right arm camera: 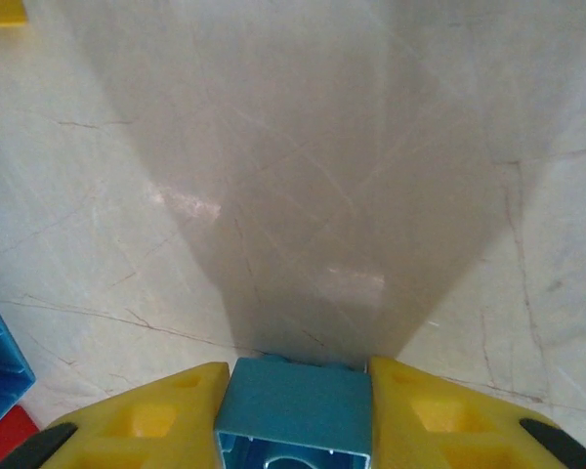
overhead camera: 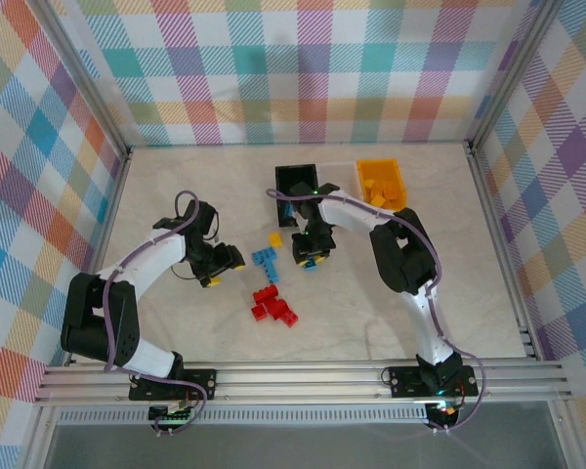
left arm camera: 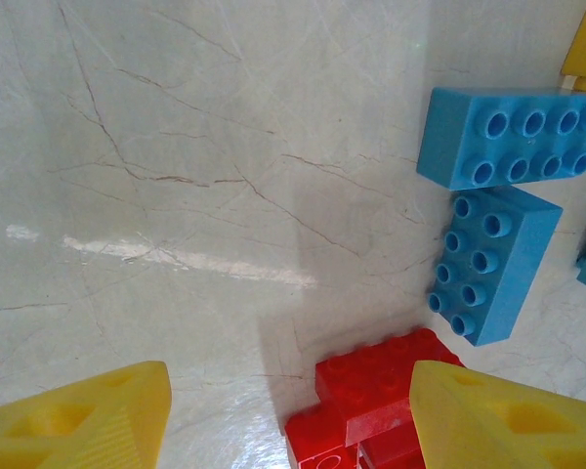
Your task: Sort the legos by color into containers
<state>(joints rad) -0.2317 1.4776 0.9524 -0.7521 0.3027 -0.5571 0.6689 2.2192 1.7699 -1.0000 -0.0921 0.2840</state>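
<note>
- The right gripper (right arm camera: pixel 295 376) has its two yellow fingers (right arm camera: pixel 166 420) pressed flat against opposite sides of a small blue plastic brick (right arm camera: pixel 293 415). The jaws are drawn in to the brick's width, and the brick fills the gap between them.
- The pictures do not show whether this held brick rests on the pale marble-patterned table (overhead camera: pixel 176 186) or hangs just above it.
- From overhead, that gripper is near the middle of the table, just in front of the black rectangular plastic bin (overhead camera: pixel 280 186).
- The orange-yellow rectangular plastic bin (overhead camera: pixel 360 176) stands further right of the black one, beyond a white bin, and has yellow-orange bricks (overhead camera: pixel 378 195) inside.
- The left gripper (left arm camera: pixel 288 369) is spread wide and holds nothing.
- A cluster of red studded bricks (left arm camera: pixel 371 391) lies on the table between its fingers, close to the right-hand one in the wrist view.
- Two loose blue studded bricks (left arm camera: pixel 513 137) lie just beside each other beyond the red cluster.
- A single yellow brick (overhead camera: pixel 274 239) sits just behind the blue ones. All these loose pieces lie between the two grippers.
</note>
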